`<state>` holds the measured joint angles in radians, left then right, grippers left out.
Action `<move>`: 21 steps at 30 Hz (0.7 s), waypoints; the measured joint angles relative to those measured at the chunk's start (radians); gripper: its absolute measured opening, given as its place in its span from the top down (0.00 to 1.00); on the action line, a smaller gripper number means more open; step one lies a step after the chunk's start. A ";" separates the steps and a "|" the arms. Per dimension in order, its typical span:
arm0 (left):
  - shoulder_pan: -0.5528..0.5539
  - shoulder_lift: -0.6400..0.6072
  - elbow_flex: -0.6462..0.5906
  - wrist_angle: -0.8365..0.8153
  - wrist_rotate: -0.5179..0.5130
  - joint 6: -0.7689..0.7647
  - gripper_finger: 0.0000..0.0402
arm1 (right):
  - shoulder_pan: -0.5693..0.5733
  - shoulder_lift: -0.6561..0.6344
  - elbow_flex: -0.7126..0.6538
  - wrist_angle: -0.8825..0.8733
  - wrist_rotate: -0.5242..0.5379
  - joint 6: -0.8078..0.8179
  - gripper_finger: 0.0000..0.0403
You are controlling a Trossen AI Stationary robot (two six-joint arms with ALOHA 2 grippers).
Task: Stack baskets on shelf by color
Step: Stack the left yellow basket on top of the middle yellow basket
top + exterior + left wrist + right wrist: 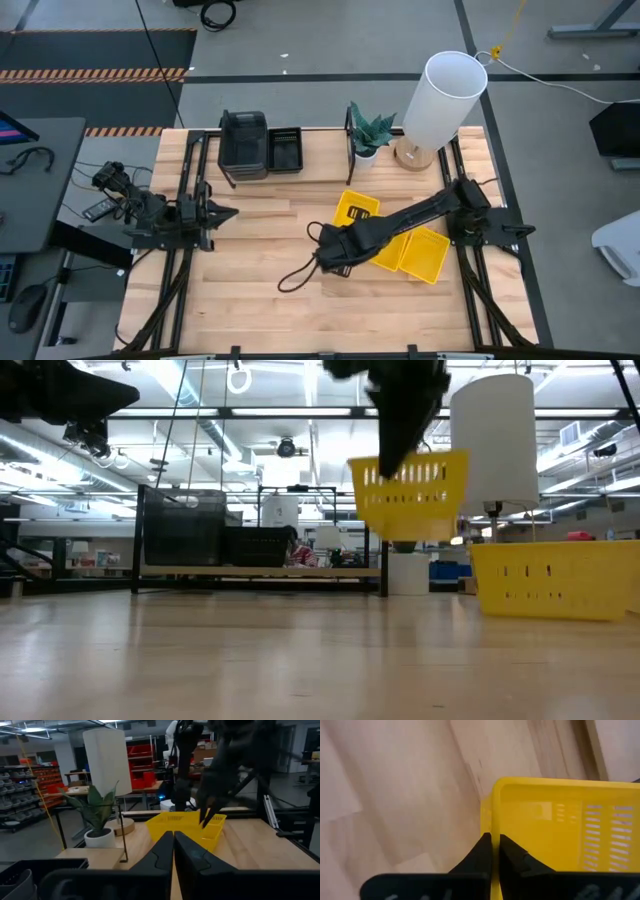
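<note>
My right gripper [349, 229] is shut on a yellow basket [410, 495], which hangs above the table's middle and also shows in the high view [357, 208]. Two more yellow baskets [418, 252] rest on the table to its right. Dark grey baskets [243, 140] and a black slatted basket [285, 150] stand on the shelf [260, 571] at the far left. My left gripper [173, 847] is shut and empty at the table's left side [222, 212]. My right gripper pinches the yellow basket's end wall [495, 822] near a corner, one finger inside the basket and one outside. The fingers come from above, pointing down. The basket hangs below them, clear of the table, nearly level with its open side up.
A small potted plant [368, 135] stands at the shelf's right end, and a white-shaded lamp [440, 95] stands at the far right. The arms' black frames run along both table sides. Bare wood lies in front of the shelf and at the near side.
</note>
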<state>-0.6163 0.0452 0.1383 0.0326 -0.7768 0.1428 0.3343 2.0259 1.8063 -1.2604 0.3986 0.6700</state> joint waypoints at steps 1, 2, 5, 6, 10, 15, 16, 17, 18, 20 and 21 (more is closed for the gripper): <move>0.000 0.000 0.000 0.000 -0.001 0.000 0.94 | 0.011 0.000 0.020 -0.021 0.000 0.012 0.97; 0.000 0.000 0.000 0.000 0.001 0.000 0.94 | 0.022 -0.001 0.036 -0.040 0.000 0.023 0.97; 0.000 0.000 0.000 0.000 0.002 0.000 0.94 | 0.066 -0.001 0.068 -0.103 -0.005 0.064 0.97; 0.000 0.000 0.000 0.000 0.002 0.000 0.94 | 0.080 -0.001 0.070 -0.123 -0.011 0.076 0.97; 0.000 0.000 0.000 0.000 0.003 0.000 0.96 | 0.131 -0.001 0.070 -0.213 -0.031 0.148 0.96; 0.000 0.000 0.000 0.000 0.003 0.000 0.96 | 0.188 -0.002 0.048 -0.266 -0.036 0.209 0.96; 0.000 0.000 0.000 0.000 0.003 0.000 0.96 | 0.196 -0.002 0.045 -0.268 -0.038 0.220 0.96; 0.000 0.000 0.000 0.000 0.003 0.000 0.96 | 0.203 -0.002 0.039 -0.265 -0.045 0.232 0.96; 0.000 0.000 0.000 0.000 0.003 0.000 0.95 | 0.207 -0.002 0.034 -0.265 -0.056 0.244 0.96; 0.000 0.000 0.000 0.000 0.003 0.000 0.94 | 0.215 -0.002 0.025 -0.265 -0.063 0.255 0.96; 0.000 0.000 0.000 0.000 0.003 0.000 0.94 | 0.217 -0.002 0.020 -0.261 -0.059 0.262 0.96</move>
<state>-0.6163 0.0452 0.1383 0.0326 -0.7738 0.1429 0.5511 2.0243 1.8258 -1.5218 0.3392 0.9320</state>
